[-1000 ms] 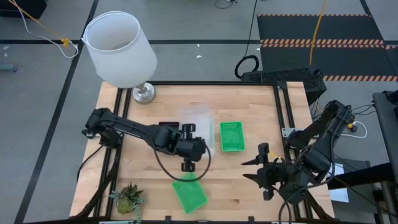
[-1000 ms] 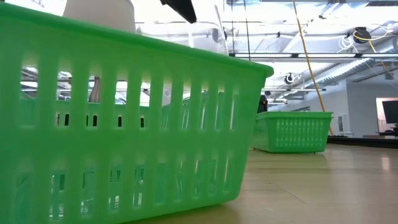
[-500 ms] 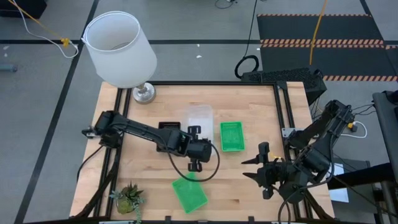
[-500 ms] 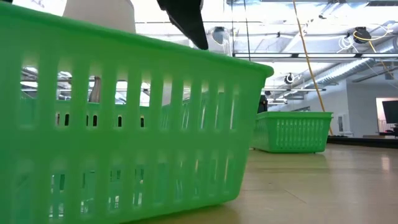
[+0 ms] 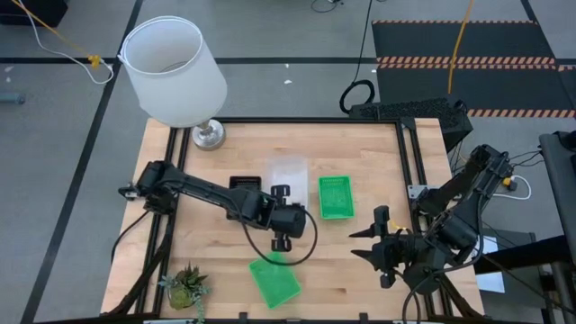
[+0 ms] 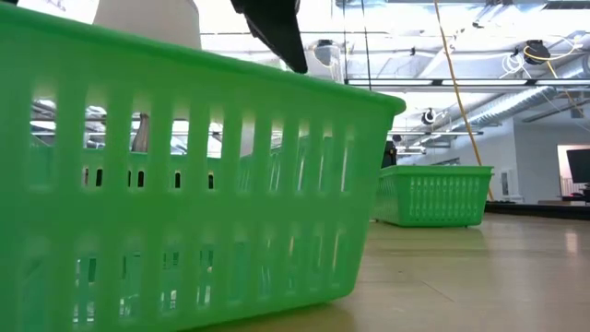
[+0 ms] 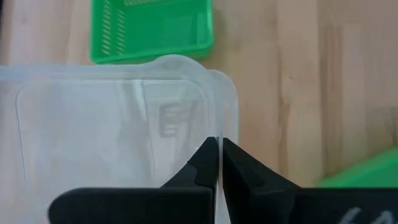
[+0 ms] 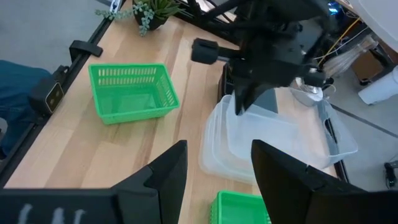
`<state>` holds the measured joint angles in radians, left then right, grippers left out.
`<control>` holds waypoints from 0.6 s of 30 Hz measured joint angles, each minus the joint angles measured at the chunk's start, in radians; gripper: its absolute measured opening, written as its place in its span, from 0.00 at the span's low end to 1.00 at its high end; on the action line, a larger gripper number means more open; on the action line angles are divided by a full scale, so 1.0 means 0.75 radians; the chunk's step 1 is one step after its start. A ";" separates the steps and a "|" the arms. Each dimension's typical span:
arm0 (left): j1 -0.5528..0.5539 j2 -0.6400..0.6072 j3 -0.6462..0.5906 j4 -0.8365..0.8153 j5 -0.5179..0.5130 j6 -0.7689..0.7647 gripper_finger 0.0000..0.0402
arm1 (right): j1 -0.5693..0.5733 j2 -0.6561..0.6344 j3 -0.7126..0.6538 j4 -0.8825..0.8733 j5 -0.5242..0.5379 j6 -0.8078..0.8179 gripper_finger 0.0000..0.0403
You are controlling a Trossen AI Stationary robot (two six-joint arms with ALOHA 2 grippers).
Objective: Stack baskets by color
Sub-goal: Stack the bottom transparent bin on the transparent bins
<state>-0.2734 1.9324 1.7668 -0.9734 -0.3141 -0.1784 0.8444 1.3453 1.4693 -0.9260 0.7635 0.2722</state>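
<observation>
Clear baskets [image 7: 112, 124]: stacked mid-table, just beside the far green basket [image 5: 336, 196].
Left gripper [image 7: 219, 155]: clenched on the top clear basket's rim.
Near green basket [image 5: 274, 281]: well apart, at the table's front.
Right gripper [image 8: 217, 168]: released, hovering right of the stack.

In the low view the near green basket [image 6: 184, 184] fills the frame, cut off at left and bottom — it hides most of the table. How many clear baskets [image 8: 273, 140] lie under the left claw [image 7: 219, 163] is unclear — their walls blur together.
</observation>
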 joint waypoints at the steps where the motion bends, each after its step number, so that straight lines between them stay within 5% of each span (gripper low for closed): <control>1: -0.006 -0.001 0.000 -0.009 0.005 0.000 0.03 | 0.000 0.000 0.000 0.000 0.000 0.000 0.42; 18: 0.030 -0.004 -0.001 -0.015 0.059 -0.003 0.09 | 0.000 0.000 0.000 0.000 -0.001 0.000 0.42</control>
<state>-0.2505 1.9297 1.7664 -0.9846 -0.2700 -0.1807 0.8444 1.3453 1.4693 -0.9257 0.7631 0.2722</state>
